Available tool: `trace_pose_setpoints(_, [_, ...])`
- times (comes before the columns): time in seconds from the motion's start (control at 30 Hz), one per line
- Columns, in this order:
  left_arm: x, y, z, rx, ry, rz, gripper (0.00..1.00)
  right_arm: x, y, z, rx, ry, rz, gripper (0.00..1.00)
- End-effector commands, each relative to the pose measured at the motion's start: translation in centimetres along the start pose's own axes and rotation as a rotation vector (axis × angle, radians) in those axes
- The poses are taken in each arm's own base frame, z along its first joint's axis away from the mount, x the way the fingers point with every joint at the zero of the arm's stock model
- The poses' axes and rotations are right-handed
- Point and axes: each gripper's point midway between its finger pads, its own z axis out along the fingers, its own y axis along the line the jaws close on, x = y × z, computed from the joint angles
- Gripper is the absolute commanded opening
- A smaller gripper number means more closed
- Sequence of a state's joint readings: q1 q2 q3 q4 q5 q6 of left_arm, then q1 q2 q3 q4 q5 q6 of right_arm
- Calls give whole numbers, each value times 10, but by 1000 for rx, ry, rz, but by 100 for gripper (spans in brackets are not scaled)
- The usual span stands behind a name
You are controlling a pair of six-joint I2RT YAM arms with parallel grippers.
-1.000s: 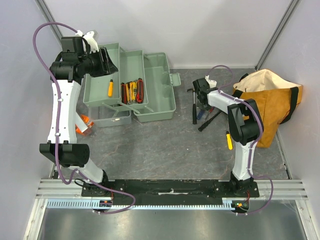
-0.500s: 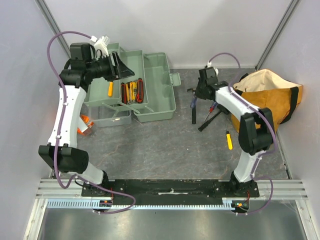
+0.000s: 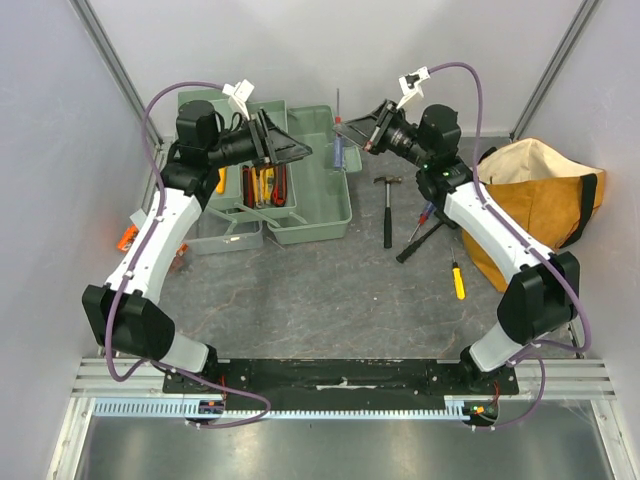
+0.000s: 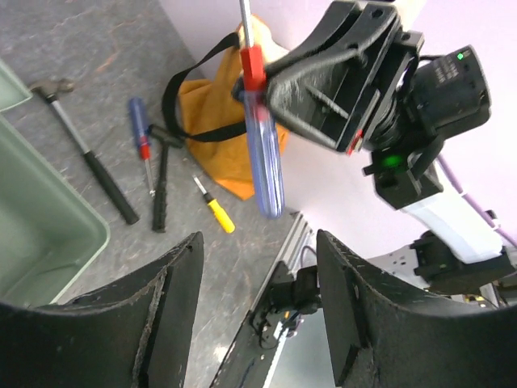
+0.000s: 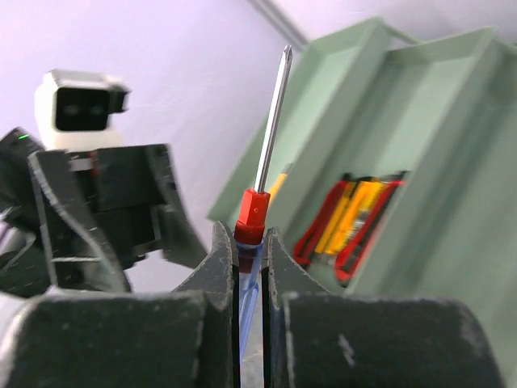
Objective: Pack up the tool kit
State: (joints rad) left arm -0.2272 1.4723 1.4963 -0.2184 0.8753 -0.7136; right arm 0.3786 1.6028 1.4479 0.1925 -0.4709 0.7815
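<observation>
One slip threatens: the right gripper, jaws clenched, pinches the screwdriver only at its collar, so it could swivel past the spread-jawed left gripper.

Grey stone-patterned tabletop, pale lilac-white walls, metal corner posts, aluminium rail at near edge, seemingly even light

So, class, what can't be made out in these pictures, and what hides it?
1. Right wrist: the blue screwdriver's handle, hidden between the right gripper's fingers.
2. Top external: toolbox contents beneath the left gripper.
3. Left wrist: most of the toolbox, cut off at the left edge.
4. Top external: orange item by left arm, too small.
</observation>
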Motion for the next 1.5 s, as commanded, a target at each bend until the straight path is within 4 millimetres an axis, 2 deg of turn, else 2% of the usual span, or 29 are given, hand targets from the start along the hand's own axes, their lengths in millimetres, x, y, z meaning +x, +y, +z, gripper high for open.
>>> trace_pose_setpoints(0.0, [-17,-49,4,154,-52,42,64,-9,81,-7,-285,-32,-3,1])
trace_pose_setpoints(0.13, [-10,-64,9,217,-28,82,65,1,101,-4,-347,-24,6,3])
trace_pose_setpoints(0.33, [3,-69,13,248,9,89,65,7,112,0,-381,-17,19,3])
trace_pose_setpoints(0.47, [8,-72,11,267,22,109,54,5,110,2,-373,-26,23,3])
trace_pose_setpoints(0.67, [18,-75,9,290,46,132,50,3,111,5,-379,-31,24,6])
trace_pose_setpoints(0.73, [20,-74,9,291,53,129,42,3,111,7,-381,-29,27,6])
trace_pose_setpoints(0.8, [20,-73,10,288,53,130,26,3,111,8,-384,-27,30,9])
trace_pose_setpoints(0.83, [20,-72,9,281,51,134,13,2,109,9,-378,-27,37,12])
trace_pose_setpoints(0.87, [19,-71,10,271,45,138,5,4,108,9,-374,-26,37,19])
trace_pose_setpoints(0.9, [18,-69,10,254,38,153,2,4,108,8,-373,-28,33,29])
trace_pose_setpoints(0.97, [13,-59,10,176,22,171,2,6,99,7,-338,-52,18,50])
trace_pose_setpoints(1.0, [10,-54,10,126,12,190,2,6,89,7,-296,-65,12,57])
trace_pose_setpoints(1.03, [13,-41,8,50,27,182,2,6,77,7,-245,-74,6,65])
trace_pose_setpoints(1.07, [6,-31,6,-24,11,200,2,6,66,8,-194,-79,9,74])
trace_pose_setpoints(1.17, [-5,5,-9,-258,-2,267,2,4,31,3,-40,-72,10,88])
trace_pose_setpoints(1.23, [-13,31,-27,-400,-8,297,2,-4,7,-4,52,-98,13,90])
trace_pose_setpoints(1.33, [-26,75,-64,-614,-23,286,2,-11,-26,-17,157,-121,41,89])
trace_pose_setpoints(1.47, [-36,128,-114,-857,-54,221,2,-6,-75,-33,336,-115,105,87])
